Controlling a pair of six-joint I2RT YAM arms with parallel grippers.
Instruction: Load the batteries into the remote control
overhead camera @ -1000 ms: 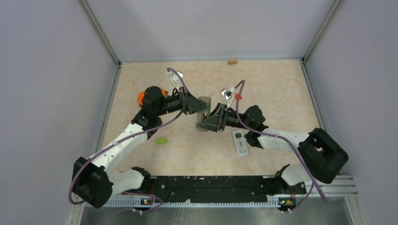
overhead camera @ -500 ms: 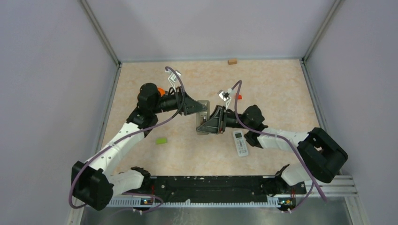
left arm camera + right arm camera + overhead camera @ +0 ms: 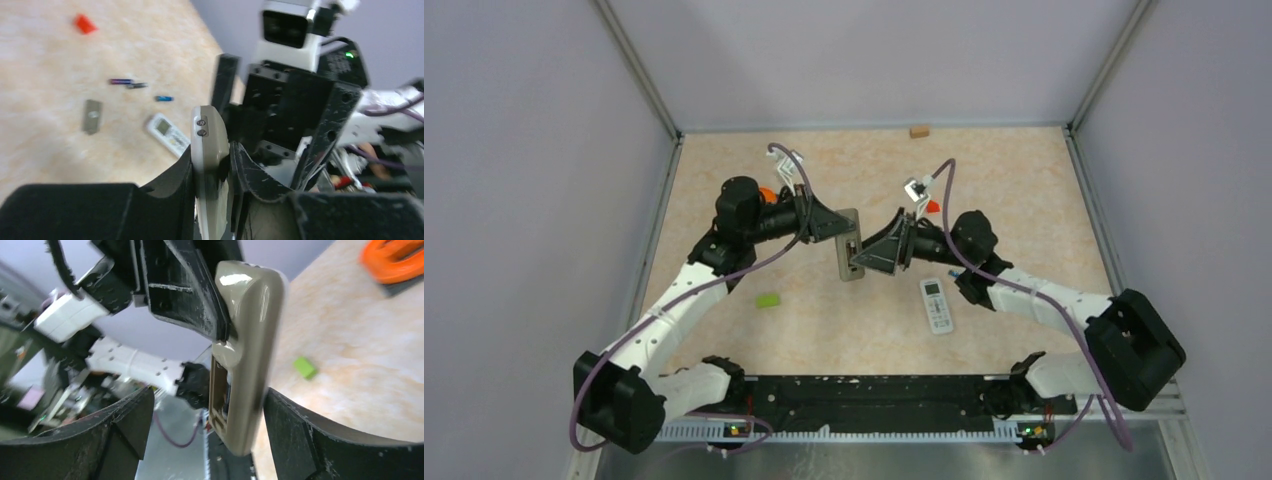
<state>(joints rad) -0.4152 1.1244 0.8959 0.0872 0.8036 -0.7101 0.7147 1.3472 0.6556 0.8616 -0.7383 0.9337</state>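
Much of the action is hard to read. From above, the two arms meet mid-table and their black bodies cover most of what they handle. Both wrist views are blurred.

The left gripper (image 3: 212,159) is clamped on a beige remote (image 3: 210,140), held on edge. The remote's lower end is lost between the fingers. The right gripper (image 3: 207,395) faces it with its fingers spread wide on either side of the remote. One finger (image 3: 295,435) looks just beside the remote's edge, but the blur makes it impossible to tell whether they touch. The remote's open compartment (image 3: 222,400) faces this gripper. The inside is dark, so I cannot tell if anything sits in it.

Three batteries (image 3: 136,85) lie on the table beyond the left gripper's tips: one purple, one dark and one blue, close together. Only the blue one can be picked out from overhead. Near them lie a flat grey piece (image 3: 92,116) and a white remote (image 3: 167,134). A red wedge (image 3: 84,23) lies farther out.

The table (image 3: 1004,190) is pale, peach-mottled and matte, and plain lavender walls (image 3: 874,60) close it in on three sides. A green block (image 3: 768,300) lies near the left forearm. An orange item (image 3: 767,194) is half hidden behind the left arm. A small wooden block (image 3: 918,130) sits at the far wall.
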